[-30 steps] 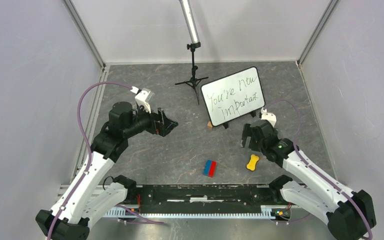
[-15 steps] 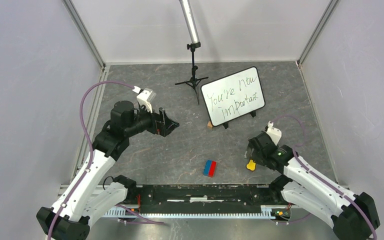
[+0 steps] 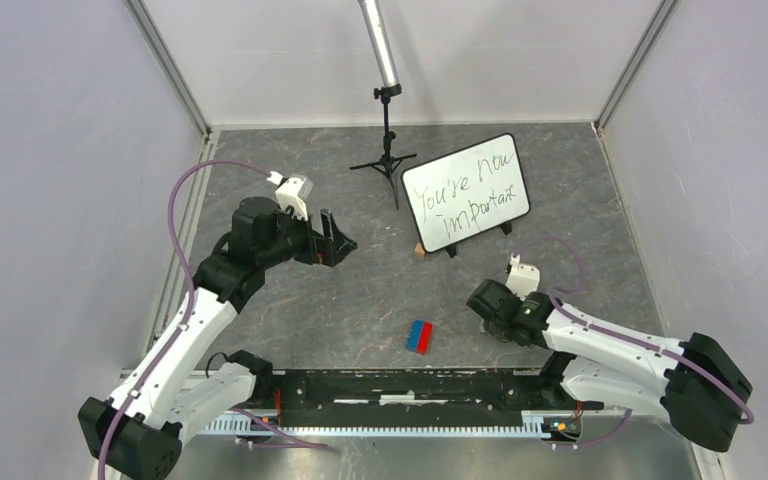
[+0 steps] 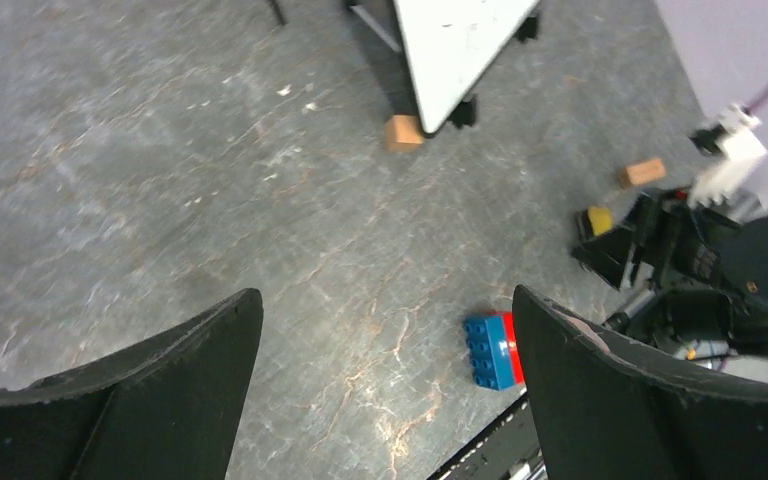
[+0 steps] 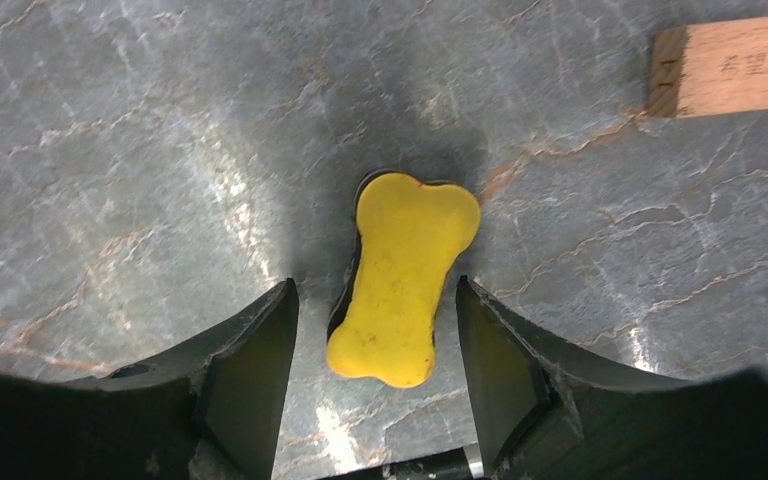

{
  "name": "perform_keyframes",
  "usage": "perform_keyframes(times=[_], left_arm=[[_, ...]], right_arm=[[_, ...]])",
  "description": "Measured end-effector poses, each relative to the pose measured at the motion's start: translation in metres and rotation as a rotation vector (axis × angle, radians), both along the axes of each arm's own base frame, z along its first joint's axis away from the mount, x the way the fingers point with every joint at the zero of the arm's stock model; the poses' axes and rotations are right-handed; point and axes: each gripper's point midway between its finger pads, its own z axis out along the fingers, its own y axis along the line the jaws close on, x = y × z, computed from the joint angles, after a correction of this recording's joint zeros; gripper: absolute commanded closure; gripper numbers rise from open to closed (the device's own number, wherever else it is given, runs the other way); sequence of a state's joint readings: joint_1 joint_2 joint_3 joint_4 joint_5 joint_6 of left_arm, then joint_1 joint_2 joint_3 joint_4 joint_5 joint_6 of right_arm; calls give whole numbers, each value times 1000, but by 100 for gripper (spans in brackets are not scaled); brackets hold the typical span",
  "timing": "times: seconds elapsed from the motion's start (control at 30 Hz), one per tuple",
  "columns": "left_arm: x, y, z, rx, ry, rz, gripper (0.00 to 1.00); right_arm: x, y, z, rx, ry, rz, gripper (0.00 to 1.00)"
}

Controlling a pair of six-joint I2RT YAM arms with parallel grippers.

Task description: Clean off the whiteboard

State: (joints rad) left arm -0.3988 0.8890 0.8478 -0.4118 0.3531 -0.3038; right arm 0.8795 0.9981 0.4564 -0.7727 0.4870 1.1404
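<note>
The whiteboard stands tilted at the back right on small black feet and bears black handwriting. Its lower corner shows in the left wrist view. A yellow bone-shaped eraser lies flat on the table between the fingers of my right gripper, which is open and low around it without touching it. In the top view my right gripper hides the eraser. My left gripper is open, empty and raised at the left centre, pointing right; it also shows in its own wrist view.
A blue and red brick lies near the front edge. A small wooden block sits by the board's left foot, and another lies just beyond the eraser. A lamp on a black tripod stands behind the board.
My right arm has swung down and toward the front, bringing its open gripper over the yellow eraser. My left gripper has shifted only slightly.
</note>
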Motion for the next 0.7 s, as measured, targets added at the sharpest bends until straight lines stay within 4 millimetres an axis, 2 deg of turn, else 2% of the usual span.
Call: perform_keyframes(times=[0.17, 0.37, 0.53, 0.7], left_arm=[[11, 23, -19, 60, 80, 177, 0], [11, 32, -18, 5, 78, 278, 0], [17, 16, -22, -101, 86, 255, 0], [34, -13, -21, -164, 73, 189, 0]], right_arm=[[4, -8, -3, -58, -21, -20, 43], [13, -7, 0, -68, -63, 0, 54], [20, -2, -4, -51, -108, 62, 59], [27, 2, -3, -57, -149, 119, 70]])
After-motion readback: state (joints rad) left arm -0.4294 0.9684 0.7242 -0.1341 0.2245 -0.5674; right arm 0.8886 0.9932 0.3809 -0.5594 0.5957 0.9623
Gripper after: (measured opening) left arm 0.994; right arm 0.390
